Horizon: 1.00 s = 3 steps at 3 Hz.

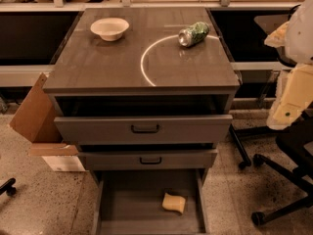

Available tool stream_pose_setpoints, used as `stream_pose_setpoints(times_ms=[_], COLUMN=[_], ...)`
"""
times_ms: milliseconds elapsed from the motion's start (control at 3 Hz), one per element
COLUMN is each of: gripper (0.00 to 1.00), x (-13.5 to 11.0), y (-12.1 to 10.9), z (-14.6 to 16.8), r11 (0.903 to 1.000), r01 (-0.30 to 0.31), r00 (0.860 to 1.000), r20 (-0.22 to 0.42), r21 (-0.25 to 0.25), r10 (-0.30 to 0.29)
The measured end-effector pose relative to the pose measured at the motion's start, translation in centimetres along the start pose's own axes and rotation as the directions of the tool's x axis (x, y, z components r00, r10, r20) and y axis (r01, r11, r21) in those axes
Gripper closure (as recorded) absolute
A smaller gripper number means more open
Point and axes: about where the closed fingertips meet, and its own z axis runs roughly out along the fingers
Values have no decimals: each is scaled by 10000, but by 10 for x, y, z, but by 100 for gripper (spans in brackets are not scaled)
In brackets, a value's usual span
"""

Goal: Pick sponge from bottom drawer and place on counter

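Your gripper point(292, 98) sits far right, open. Small pale yellow soft sponge point(174, 202) lies low-left of it in open deep grey bottom drawer point(129, 207), exposed for top grab. Flat grey-brown counter point(107, 65) is up-left w/ room to place.

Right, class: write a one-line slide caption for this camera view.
The sponge lies in open bottom drawer; bowl and can on counter; open gripper partly in view.

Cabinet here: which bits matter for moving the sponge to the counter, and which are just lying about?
Job: sponge, bottom drawer, counter. The hand is partly in view; its open fingers show, far right.

Lying about: bowl, can, two upper drawers, cardboard, chair.
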Motion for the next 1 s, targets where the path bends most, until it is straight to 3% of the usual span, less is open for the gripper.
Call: stream_pose_setpoints(times_ms=[333,667,1000], gripper=[0,0,0], x=[0,5,16], y=[0,4,18], z=[0,23,72], r11=[10000,9998,9978], r01=[0,117,174], r00=[10000,9985,9914], r20=[0,540,1305], r21=[0,-166,-639], r10=[0,-108,-90])
